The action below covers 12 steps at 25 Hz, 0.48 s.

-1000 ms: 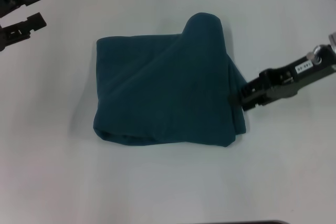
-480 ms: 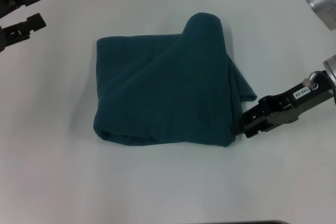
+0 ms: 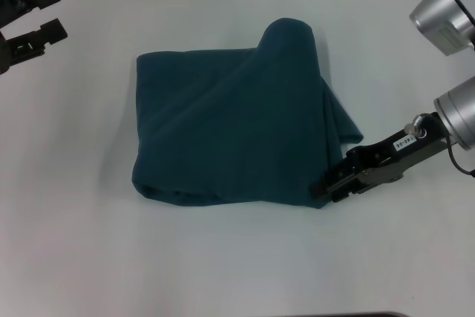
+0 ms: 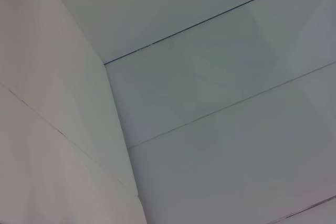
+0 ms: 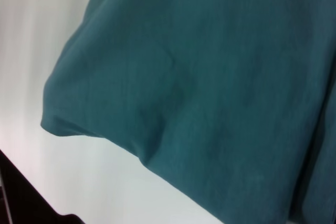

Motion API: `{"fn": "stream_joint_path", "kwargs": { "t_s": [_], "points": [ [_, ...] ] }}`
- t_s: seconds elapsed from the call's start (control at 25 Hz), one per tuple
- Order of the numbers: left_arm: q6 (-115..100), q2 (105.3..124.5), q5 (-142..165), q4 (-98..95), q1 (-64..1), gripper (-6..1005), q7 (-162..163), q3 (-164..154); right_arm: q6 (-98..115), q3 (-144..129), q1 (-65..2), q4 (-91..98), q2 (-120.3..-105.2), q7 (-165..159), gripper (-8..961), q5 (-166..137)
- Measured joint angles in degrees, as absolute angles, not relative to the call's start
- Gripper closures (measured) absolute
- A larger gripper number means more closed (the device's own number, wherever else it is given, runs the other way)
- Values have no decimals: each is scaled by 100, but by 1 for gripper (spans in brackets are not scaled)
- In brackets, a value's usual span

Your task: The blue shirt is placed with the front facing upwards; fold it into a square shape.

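**Right claw at the shirt's near right corner**

Nearest the robot, the white table (image 3: 237,265) lies bare in front of the cloth. Just beyond that strip, the blue shirt (image 3: 237,135) lies in the middle of the table as a rough, folded block, with no lettering showing on its upper face. Its near edge is a rounded fold that runs from the left corner to the right corner.

The right gripper (image 3: 324,189) reaches in from the right, low to the table, with its tip touching the shirt's near right corner. Whether its fingers are spread or pinching the cloth cannot be told from the head view. The right wrist view shows no fingers, only the shirt (image 5: 210,77) close up, with a rounded corner of cloth above the pale table.

Along the right side of the block, a loose flap of cloth sticks out past the main edge to a point. Farther back, at the far right corner, the cloth rises into a rounded hump, and a long diagonal crease runs from there towards the near left.

Far off at the left edge, well apart from the shirt, the left gripper (image 3: 33,14) hangs with its fingers spread. The left wrist view shows only pale panels (image 4: 210,103).
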State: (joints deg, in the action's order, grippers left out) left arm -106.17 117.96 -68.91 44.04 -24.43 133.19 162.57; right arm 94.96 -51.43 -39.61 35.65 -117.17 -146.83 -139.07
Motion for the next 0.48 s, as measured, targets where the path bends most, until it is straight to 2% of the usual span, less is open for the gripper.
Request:
{"fn": "stream_joint_path", "kwargs": {
  "t_s": [0.32, 0.48],
  "points": [
    [-10616, 11795, -6890, 4355, -2428, 73, 13285, 16273, 9297, -5191, -3980, 3501, -11729, -14687, 441, -13907],
    [-10617, 11795, -6890, 4343, -2429, 73, 13275, 16269, 9240, -5161, -3981, 3493, -11788, -14652, 445, -13877]
  ]
}}
